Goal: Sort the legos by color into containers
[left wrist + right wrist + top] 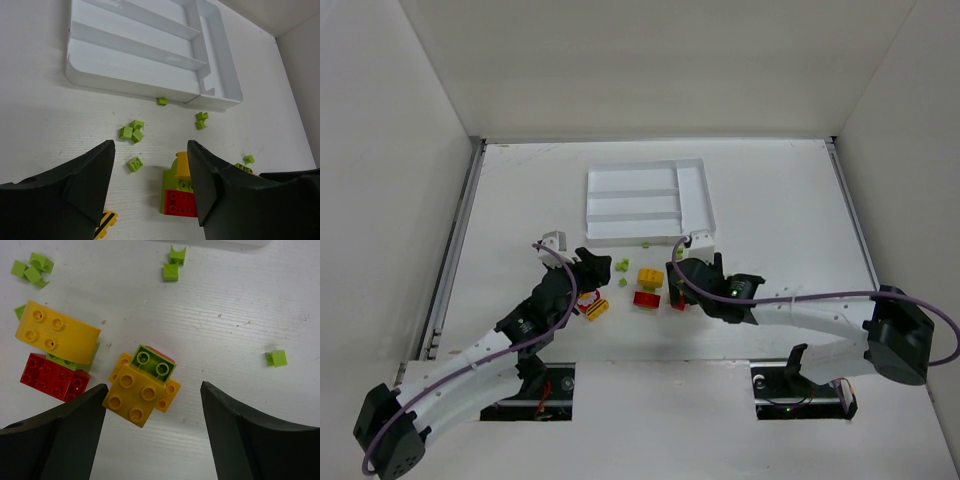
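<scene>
The white tray (692,205) lies at the table's back centre, and its slots show no bricks. A clump of a curved yellow, a green and a red brick (648,288) lies between my grippers. My left gripper (590,272) is open and empty; in its wrist view (151,150) that clump (180,197) lies just ahead by the right finger (210,180). My right gripper (677,272) is open and empty over a yellow-green-red clump (142,390). Small green bricks (132,132) lie scattered in front of the tray.
A yellow brick with black stripes (595,308) lies near my left gripper and shows in the left wrist view (106,222). One green brick (161,101) touches the tray's near wall. Another lone green brick (276,358) lies to the right. White walls enclose the table.
</scene>
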Action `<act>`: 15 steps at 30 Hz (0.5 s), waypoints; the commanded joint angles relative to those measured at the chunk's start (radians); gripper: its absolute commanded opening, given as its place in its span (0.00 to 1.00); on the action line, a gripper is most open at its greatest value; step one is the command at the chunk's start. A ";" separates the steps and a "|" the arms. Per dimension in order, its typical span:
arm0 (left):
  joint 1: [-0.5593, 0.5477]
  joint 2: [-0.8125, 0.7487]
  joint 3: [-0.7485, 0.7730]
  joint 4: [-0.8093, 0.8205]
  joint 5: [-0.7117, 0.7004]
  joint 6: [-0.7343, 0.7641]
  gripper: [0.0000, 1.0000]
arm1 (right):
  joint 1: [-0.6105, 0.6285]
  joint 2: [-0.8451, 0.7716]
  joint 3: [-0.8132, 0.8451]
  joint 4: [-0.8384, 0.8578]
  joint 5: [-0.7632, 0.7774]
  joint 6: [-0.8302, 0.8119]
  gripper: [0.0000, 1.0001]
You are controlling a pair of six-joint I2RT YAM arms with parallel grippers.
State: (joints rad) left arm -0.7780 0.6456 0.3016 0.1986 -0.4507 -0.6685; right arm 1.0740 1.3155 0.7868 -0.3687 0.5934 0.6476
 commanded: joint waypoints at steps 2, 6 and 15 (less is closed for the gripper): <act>-0.013 0.000 -0.009 0.048 -0.036 -0.013 0.58 | -0.004 0.004 0.008 0.045 -0.004 0.018 0.83; -0.016 0.005 -0.012 0.051 -0.043 -0.016 0.58 | 0.000 0.048 0.023 0.082 -0.017 0.030 0.86; -0.017 -0.003 -0.024 0.051 -0.048 -0.020 0.58 | 0.000 0.137 0.028 0.137 -0.004 0.046 0.63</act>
State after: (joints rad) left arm -0.7925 0.6495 0.2905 0.2066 -0.4786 -0.6720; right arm 1.0729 1.4498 0.7879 -0.2974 0.5755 0.6785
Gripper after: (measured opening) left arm 0.578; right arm 0.654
